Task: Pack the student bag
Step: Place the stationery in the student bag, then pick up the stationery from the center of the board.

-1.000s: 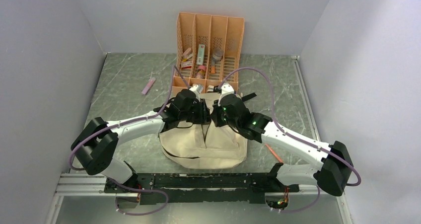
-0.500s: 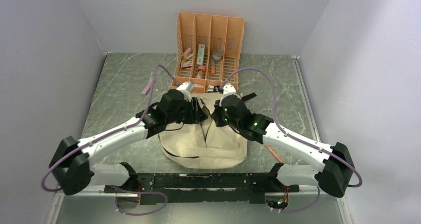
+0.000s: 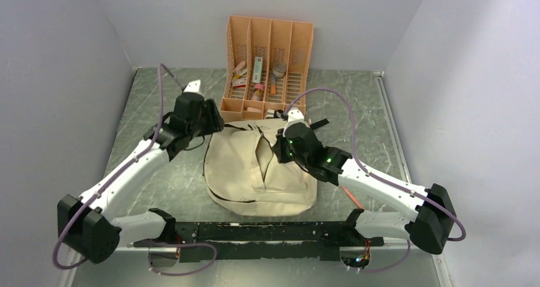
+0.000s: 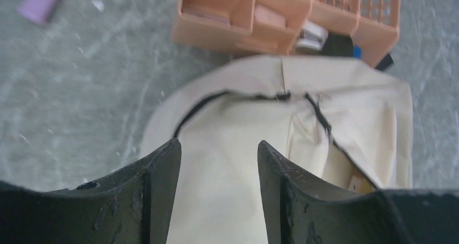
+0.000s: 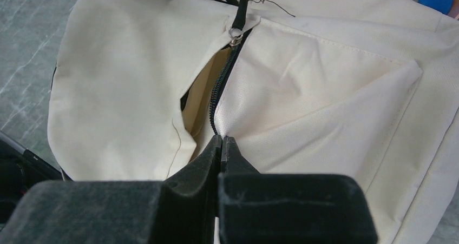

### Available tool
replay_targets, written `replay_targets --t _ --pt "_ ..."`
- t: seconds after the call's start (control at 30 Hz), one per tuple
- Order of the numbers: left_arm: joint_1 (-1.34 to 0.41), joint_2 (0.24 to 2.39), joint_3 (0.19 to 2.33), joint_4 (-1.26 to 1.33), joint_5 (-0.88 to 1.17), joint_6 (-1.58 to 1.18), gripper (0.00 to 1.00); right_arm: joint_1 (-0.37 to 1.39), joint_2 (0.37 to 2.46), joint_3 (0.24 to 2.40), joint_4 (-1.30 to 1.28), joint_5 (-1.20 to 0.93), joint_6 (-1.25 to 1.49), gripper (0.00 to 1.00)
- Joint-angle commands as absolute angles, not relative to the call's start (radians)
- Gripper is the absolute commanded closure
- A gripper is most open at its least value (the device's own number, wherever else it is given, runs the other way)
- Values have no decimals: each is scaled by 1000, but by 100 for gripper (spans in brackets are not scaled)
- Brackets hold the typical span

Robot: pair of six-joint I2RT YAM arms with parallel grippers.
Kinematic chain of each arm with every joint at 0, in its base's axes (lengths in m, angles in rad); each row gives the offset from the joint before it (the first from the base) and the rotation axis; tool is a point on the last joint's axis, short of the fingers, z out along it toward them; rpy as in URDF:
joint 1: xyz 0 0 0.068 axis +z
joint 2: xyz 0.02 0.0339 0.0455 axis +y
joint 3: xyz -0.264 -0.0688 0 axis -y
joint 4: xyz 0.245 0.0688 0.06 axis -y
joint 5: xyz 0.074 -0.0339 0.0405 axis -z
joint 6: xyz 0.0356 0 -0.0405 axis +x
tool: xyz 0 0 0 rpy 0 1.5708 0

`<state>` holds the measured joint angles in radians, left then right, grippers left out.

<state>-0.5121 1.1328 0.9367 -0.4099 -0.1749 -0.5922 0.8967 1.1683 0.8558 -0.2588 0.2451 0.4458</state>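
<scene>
The student bag (image 3: 255,166) is lying flat at the middle of the table, with its top against the orange organiser (image 3: 270,45) at 12 o'clock. The cloth edge beside the zipper (image 5: 223,87) is being pinched by the right gripper (image 5: 222,144), at the 3 o'clock side of the slit, with the jaws pressed fully together on the fabric. The left gripper (image 4: 216,152) is being held at about 10 o'clock from the bag, with the jaws roughly half apart and nothing between them.

Only one lip of the opening is being gripped, so the mouth is probably being left narrow. Anything being lowered in could be snagged on the slack flap at 9 o'clock. The thin pinch could be lost if the cloth is being tugged sideways, and the slit would then fall shut. The light bag could also be dragged along, or shoved into the organiser.
</scene>
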Motion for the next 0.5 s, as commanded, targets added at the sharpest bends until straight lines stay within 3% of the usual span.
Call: replay_targets --t 0.0,0.33,0.47 --pt "-444 1241 1117 -457 -278 -439 41 892 1142 848 -237 242 439 100" --pt "-214 1623 1436 -468 -141 -183 41 891 1119 849 -255 197 397 100" --pt "-132 1767 1550 -474 -48 -62 36 891 1111 839 -241 180 394 100"
